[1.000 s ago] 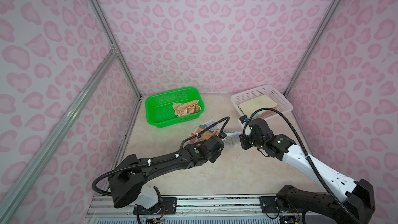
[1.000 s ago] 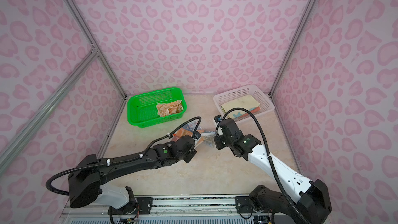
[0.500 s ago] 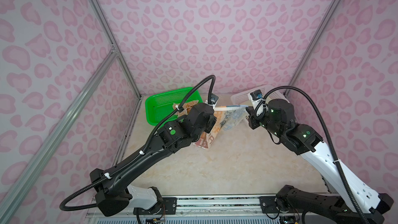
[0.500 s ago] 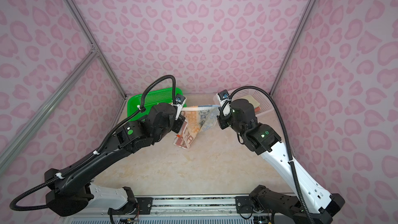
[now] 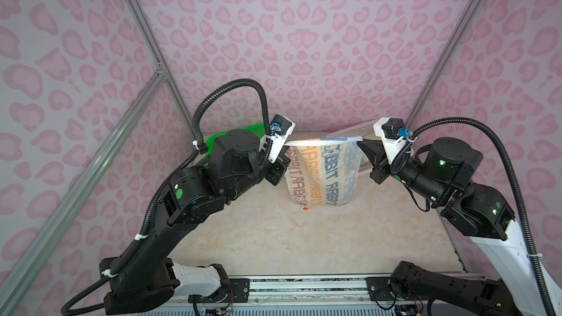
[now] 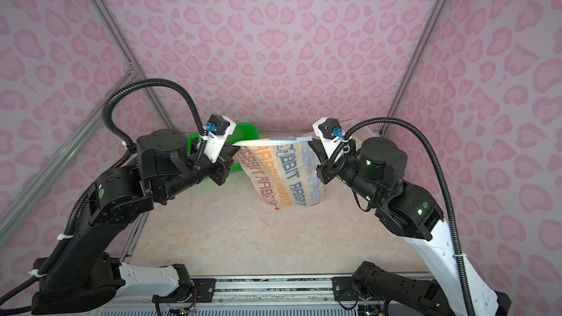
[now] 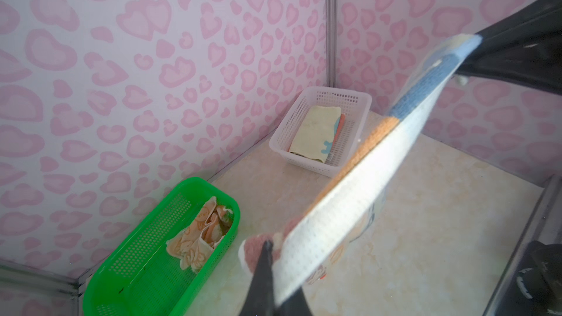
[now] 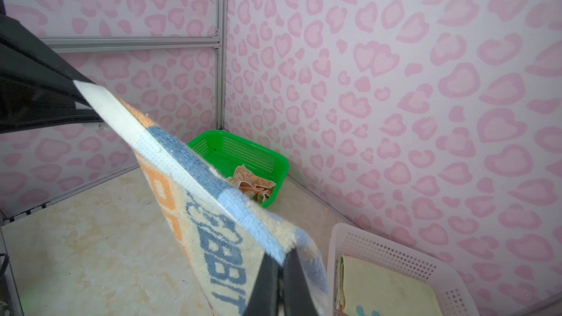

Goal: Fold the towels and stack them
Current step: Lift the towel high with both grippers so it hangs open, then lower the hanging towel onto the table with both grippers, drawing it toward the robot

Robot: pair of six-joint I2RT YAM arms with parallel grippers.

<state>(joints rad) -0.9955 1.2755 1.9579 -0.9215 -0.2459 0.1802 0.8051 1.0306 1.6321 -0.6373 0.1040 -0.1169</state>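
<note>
We've got the striped towel (image 5: 322,174) up off the table (image 5: 273,238), stretched betw. both arms: top edge taut, rest hanging w/ RABBIT lettering facing us. Left gripper (image 7: 267,249) is pinched tight on one top corner, and right gripper (image 8: 281,258) is clamped on the opposite corner. At the back, the orange cartoon towel (image 7: 200,235) sits crumpled in the green basket (image 7: 143,256). The pale yellow-green towel (image 7: 316,129) lies folded in the white basket (image 7: 292,123), w/ the coral towel (image 7: 341,124) peeking out beneath.

3 walls (image 5: 304,41) of pale lilac paper with pink heart-shaped blotches close in the desk (image 5: 273,238), whose top is cream marbled. Silver aluminium posts (image 5: 160,69) stand at the back corners. Light falls soft and even.
</note>
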